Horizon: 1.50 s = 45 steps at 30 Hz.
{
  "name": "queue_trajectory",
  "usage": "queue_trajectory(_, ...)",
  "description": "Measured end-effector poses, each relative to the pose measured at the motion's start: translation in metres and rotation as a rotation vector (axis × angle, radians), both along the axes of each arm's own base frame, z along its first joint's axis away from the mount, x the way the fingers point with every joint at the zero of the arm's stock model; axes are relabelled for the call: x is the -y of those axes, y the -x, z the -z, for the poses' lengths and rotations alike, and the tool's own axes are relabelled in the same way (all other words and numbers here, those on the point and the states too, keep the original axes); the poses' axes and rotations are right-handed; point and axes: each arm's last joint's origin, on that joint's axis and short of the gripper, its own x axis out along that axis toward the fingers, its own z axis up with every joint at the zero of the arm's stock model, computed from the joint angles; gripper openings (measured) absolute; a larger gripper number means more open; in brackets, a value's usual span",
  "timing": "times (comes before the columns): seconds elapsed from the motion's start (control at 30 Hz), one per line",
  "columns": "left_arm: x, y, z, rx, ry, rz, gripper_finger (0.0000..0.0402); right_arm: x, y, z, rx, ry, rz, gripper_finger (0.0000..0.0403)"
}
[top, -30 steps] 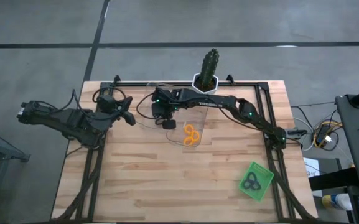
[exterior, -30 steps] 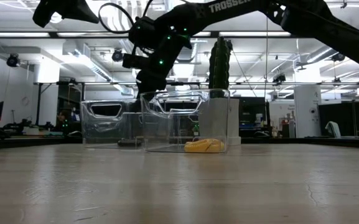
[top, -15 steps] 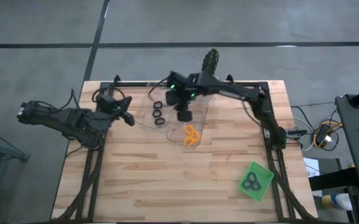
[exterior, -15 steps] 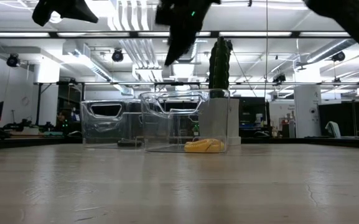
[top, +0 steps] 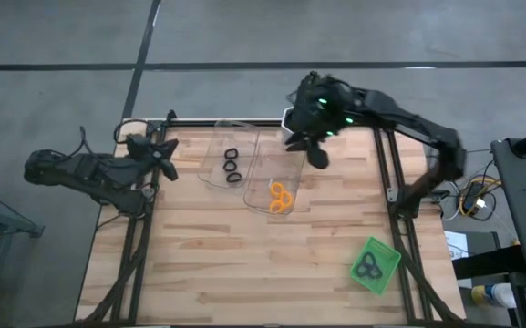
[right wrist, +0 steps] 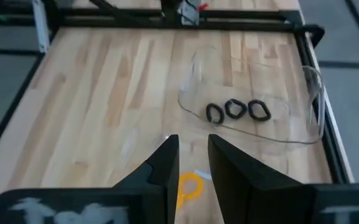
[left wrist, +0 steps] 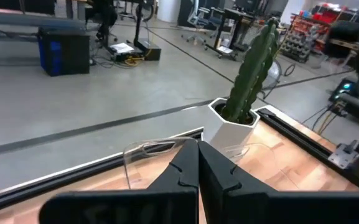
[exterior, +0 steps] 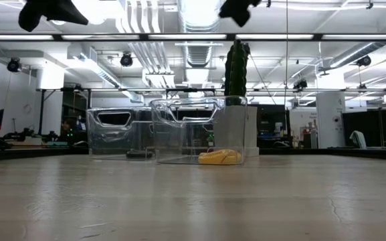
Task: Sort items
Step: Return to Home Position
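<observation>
Three black rings (top: pixel 232 165) lie on the floor of the left clear tray (top: pixel 213 157); the right wrist view shows the black rings (right wrist: pixel 236 110) in a row. Orange rings (top: pixel 281 197) lie in the right clear tray (top: pixel 264 169), seen as a yellow heap (exterior: pixel 221 156) in the low view. Dark rings (top: pixel 367 266) sit in the green tray (top: pixel 388 276). My right gripper (top: pixel 318 157) hangs high over the table's far part beside the cactus; in its wrist view the right gripper (right wrist: pixel 193 155) is open and empty. My left gripper (top: pixel 164 148) waits at the table's left edge, and its wrist view shows the left gripper (left wrist: pixel 198 152) shut and empty.
A cactus (exterior: pixel 236 67) in a white pot stands at the table's far edge, just behind the clear trays and partly under my right arm. A black frame rail (top: pixel 399 196) runs along the table's edges. Bare wood (top: pixel 244 264) stretches across the near half.
My right gripper has risen from just above the left clear tray and swung toward the table's right and far edge, ending high beside the cactus. The black rings it covered now show in that tray. My left arm has drawn back a little toward the left.
</observation>
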Motion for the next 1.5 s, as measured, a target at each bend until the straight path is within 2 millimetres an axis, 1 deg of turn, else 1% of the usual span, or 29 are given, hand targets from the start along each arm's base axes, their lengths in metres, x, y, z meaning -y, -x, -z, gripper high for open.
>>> queue_trajectory(0.17,-0.001,0.006,0.009,-0.02,0.0,0.049,0.0,-0.021,0.052,0.003,0.117,-0.038,0.055,0.0083)
queue_trajectory(0.23,-0.002,0.009,0.012,-0.007,0.004,0.046,0.0,-0.028,0.072,0.009,0.174,-0.055,0.078,0.0086)
queue_trajectory(0.43,-0.003,0.017,0.033,0.028,0.045,0.041,0.0,-0.048,0.12,0.035,0.41,-0.1,0.119,0.0091)
queue_trajectory(0.5,-0.004,0.019,0.04,0.054,0.061,0.033,0.0,-0.052,0.133,0.047,0.486,-0.119,0.129,0.0089)
queue_trajectory(0.57,-0.004,0.018,0.051,0.055,0.074,0.037,0.0,-0.056,0.143,0.061,0.539,-0.15,0.142,0.0085)
queue_trajectory(0.7,-0.002,0.013,0.068,0.12,0.104,0.043,0.0,-0.063,0.157,0.091,0.614,-0.223,0.151,0.0077)
queue_trajectory(0.87,0.001,0.002,0.095,0.168,0.113,0.054,0.0,-0.068,0.165,0.128,0.64,-0.295,0.15,0.0072)
queue_trajectory(1.0,0.002,-0.002,0.116,0.139,0.112,0.05,0.0,-0.07,0.171,0.148,0.651,-0.314,0.156,0.0078)
queue_trajectory(1.07,0.002,-0.002,0.123,0.12,0.109,0.049,0.0,-0.071,0.174,0.157,0.642,-0.32,0.167,0.0081)
queue_trajectory(1.2,0.002,-0.003,0.136,0.073,0.094,0.046,0.0,-0.074,0.184,0.17,0.67,-0.318,0.164,0.0086)
queue_trajectory(1.3,0.002,-0.003,0.144,0.071,0.11,0.038,0.0,-0.077,0.191,0.177,0.694,-0.344,0.167,0.0086)
queue_trajectory(1.4,0.002,-0.003,0.146,0.128,0.167,0.019,0.0,-0.079,0.198,0.181,0.733,-0.352,0.161,0.0081)
queue_trajectory(1.5,0.002,-0.002,0.145,0.14,0.172,0.016,0.0,-0.08,0.203,0.188,0.752,-0.344,0.156,0.0075)
